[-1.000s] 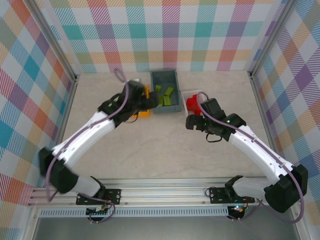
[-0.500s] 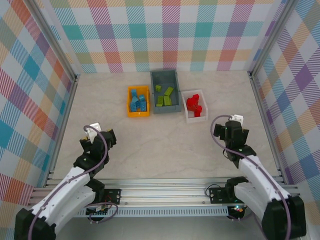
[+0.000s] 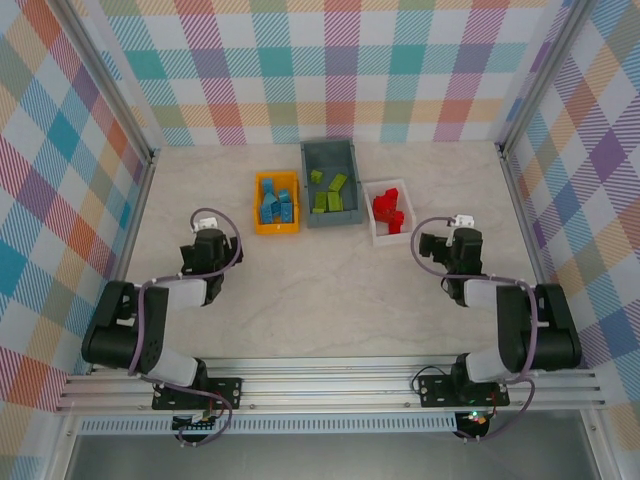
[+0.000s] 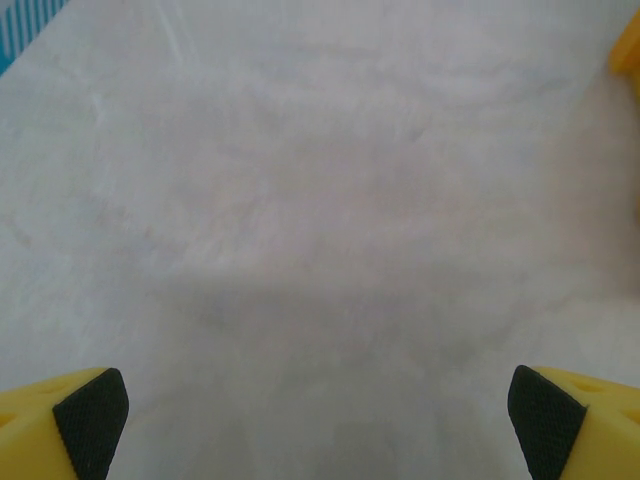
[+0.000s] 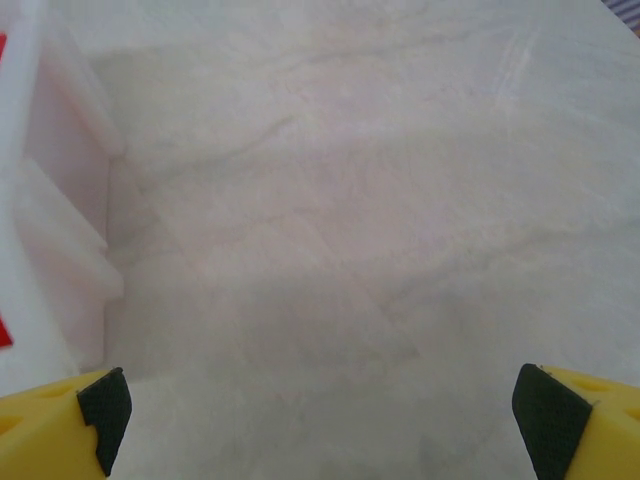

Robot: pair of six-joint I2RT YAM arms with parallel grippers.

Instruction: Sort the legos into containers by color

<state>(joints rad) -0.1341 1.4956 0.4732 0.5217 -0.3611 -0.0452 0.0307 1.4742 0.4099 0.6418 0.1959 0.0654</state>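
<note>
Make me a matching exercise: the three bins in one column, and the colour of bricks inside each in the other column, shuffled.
Column one:
1. orange bin
2. grey bin
3. white bin

Column two:
A. red bricks
B. blue bricks
C. green bricks

Pairs: 1-B, 2-C, 3-A

open tabletop (image 3: 330, 290) in front, three bins (image 3: 330, 158) side by side behind

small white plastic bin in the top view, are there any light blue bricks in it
No, the small white plastic bin holds only red studded bricks; the light blue bricks lie in the small orange-yellow bin.
</note>
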